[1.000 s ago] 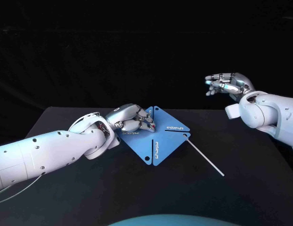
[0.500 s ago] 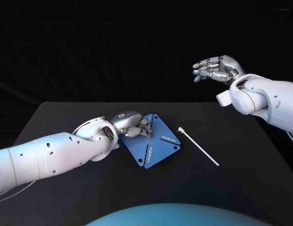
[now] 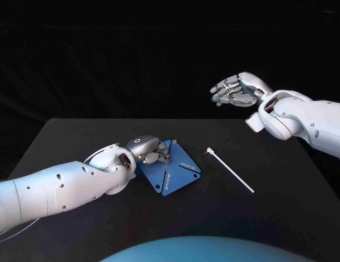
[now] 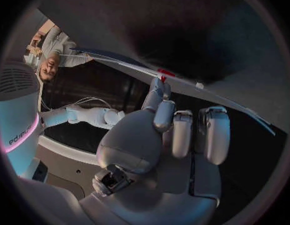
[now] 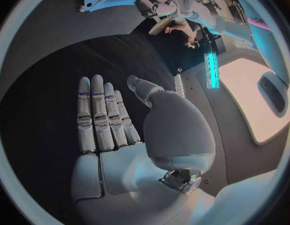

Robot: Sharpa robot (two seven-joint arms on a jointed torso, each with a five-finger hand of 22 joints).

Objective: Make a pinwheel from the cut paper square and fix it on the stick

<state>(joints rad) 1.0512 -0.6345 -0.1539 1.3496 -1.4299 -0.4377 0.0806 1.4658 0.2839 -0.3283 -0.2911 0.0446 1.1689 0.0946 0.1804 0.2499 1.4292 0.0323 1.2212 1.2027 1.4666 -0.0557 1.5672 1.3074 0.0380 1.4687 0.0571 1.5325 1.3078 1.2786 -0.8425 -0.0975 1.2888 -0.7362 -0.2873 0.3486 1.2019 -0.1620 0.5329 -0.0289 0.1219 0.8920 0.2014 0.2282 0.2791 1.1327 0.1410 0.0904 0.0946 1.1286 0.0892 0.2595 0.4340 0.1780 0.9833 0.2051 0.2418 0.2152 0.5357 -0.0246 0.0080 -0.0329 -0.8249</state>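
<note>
- The paper square (image 3: pixel 175 170) is held up over the black table (image 3: pixel 284 210), near its middle, with the left hand (image 3: pixel 147 149) on its left part.
- The left hand's fingers lie close together, tips on the sheet. Whether they pinch one flap or more I cannot tell.
- The right hand (image 3: pixel 234 90) hangs high over the table's far side, well apart from everything. Its fingers are straight and side by side, the thumb is apart, and it holds nothing.
- A second ago the paper's right corner hid the stick's (image 3: pixel 232 170) red-tipped end; now there is a gap between them, and less of the sheet shows beside the left hand.
- The paper is thin, blue and matte, cut into triangular flaps; the stick is a slim white rod.
</note>
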